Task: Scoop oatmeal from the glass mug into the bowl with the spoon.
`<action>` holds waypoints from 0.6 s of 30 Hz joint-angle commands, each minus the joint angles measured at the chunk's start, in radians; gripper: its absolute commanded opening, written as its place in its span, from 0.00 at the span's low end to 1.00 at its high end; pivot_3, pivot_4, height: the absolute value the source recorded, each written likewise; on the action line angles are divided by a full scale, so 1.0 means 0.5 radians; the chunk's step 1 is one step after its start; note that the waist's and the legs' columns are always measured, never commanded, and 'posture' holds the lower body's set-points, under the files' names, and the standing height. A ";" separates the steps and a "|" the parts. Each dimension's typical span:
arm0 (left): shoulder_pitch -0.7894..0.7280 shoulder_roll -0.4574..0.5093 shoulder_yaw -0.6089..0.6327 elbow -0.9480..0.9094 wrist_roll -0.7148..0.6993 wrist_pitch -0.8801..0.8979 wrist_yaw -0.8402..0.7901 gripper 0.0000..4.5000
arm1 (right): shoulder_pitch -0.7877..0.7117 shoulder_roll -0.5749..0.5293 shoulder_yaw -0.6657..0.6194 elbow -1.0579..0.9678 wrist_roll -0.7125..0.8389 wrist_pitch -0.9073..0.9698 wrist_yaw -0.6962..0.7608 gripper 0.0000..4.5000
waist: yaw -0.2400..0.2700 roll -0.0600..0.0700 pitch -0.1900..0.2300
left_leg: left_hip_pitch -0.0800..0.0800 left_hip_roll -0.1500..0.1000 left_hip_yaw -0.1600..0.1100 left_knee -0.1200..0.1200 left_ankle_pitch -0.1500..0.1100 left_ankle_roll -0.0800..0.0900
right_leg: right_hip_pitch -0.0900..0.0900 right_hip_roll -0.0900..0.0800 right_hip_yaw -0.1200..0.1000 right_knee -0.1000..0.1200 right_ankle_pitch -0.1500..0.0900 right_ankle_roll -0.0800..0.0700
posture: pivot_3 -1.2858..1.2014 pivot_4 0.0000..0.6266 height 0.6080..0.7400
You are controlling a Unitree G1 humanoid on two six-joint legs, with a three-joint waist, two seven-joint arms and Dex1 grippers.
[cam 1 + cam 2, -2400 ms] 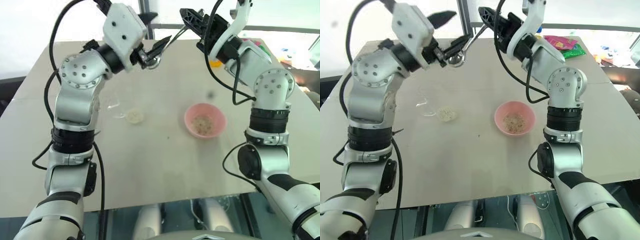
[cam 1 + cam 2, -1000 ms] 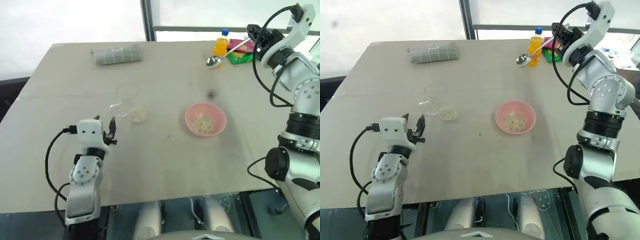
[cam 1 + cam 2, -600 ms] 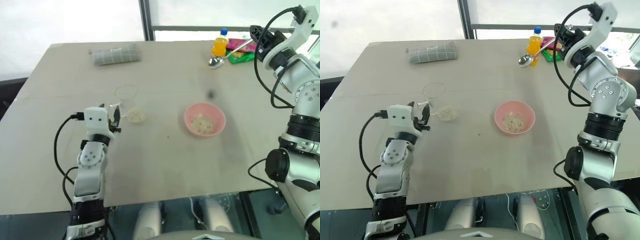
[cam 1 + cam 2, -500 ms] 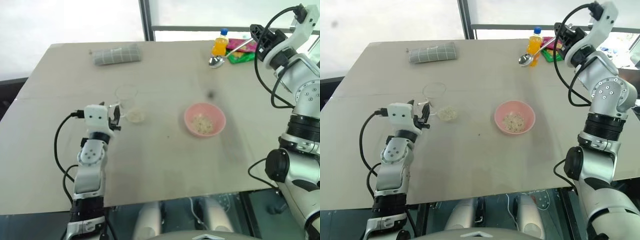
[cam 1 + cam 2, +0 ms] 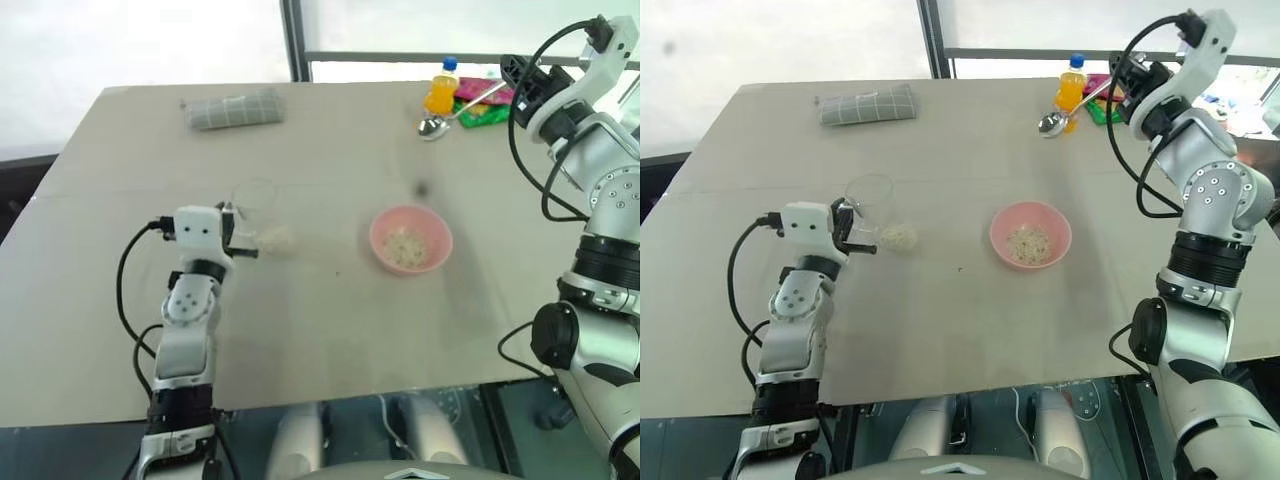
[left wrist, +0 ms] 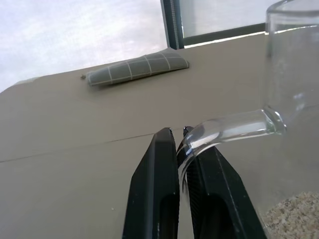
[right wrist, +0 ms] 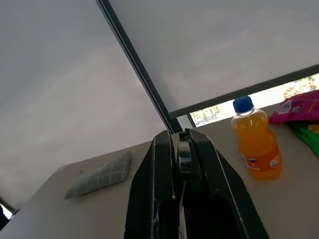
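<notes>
While clamped on the glass mug [image 5: 869, 205] handle, left hand [image 6: 180, 137], right hand [image 7: 180, 135] pinching the spoon [image 5: 447, 110] aloft

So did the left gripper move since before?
Yes. The left gripper went forward toward the mug, and its fingers shut on the handle.

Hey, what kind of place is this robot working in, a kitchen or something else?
Probably a lab or test room rather than a kitchen: a plain beige table beside big windows, set with staged props such as an orange bottle, snack packets and a folded grey cloth.
</notes>
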 commanded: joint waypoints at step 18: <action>-1.038 0.077 -0.401 1.223 0.137 -0.531 -0.423 0.02 | -0.164 0.144 0.664 -0.239 -0.103 0.083 0.435 0.00 | 0.003 0.000 0.000 | -0.005 0.000 -0.003 -0.001 0.001 -0.001 | 0.000 0.002 -0.004 -0.008 0.000 0.000 | 0.52 0.24 1.00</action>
